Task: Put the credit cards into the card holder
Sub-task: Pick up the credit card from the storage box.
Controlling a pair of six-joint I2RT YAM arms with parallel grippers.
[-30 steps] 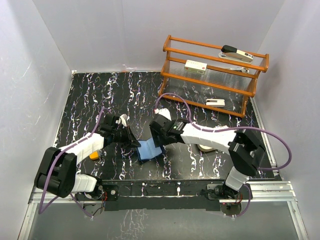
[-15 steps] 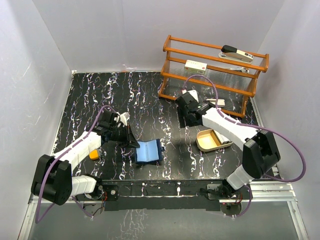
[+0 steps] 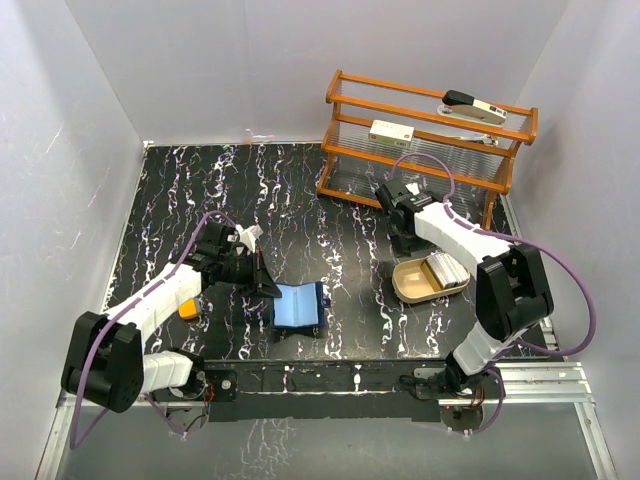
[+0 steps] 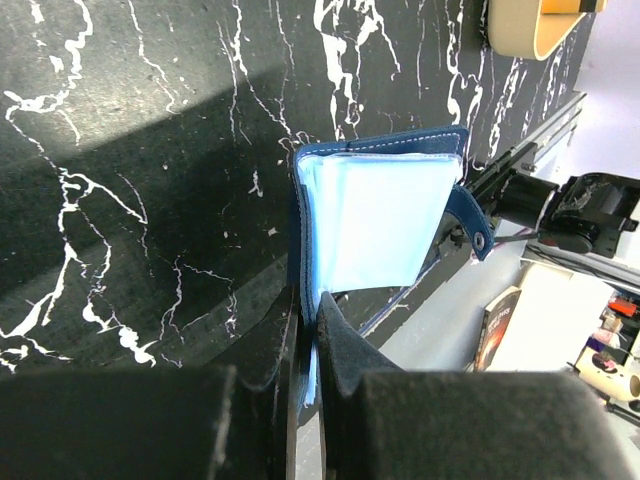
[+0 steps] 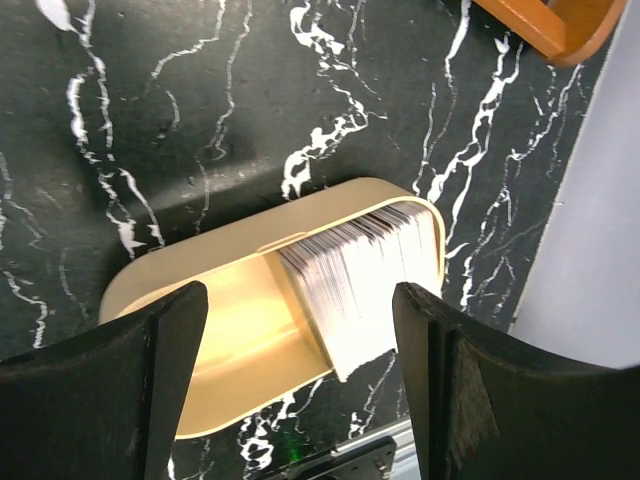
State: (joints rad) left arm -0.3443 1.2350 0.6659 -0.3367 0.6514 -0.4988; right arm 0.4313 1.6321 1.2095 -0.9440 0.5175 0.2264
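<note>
Card holder (image 3: 300, 308): held open above the black marbled table (image 3: 200, 200), near its front edge and between the two arms; dark blue cover, pale blue leaves showing inside, snap tab (image 4: 476, 228) hanging off the far side.
Tray (image 3: 408, 285): shallow beige dish to the right of the card holder and well apart from it.
Right gripper (image 5: 298, 290): fingers (image 5: 170, 380) spread wide and holding nothing, hovering over the tray.
Left gripper (image 4: 308, 345): pressed together on the near edge of the card holder's cover, pinching it.
Credit cards (image 5: 365, 270): a pale stack standing on edge and leaning, packed into one end of the tray; none is in the card holder yet.
Direction from right gripper: the stack lies straight ahead, below the gap between the fingers and a little toward the right-hand one.
Long axis: the cards' edges run roughly square to the line joining the two fingers, so closing would likely squeeze across the faces.
Nearer arm: the right one; the left is well away and occupied with the card holder.
Next move, as judged: lower the right gripper onto the stack and separate one card.
</note>
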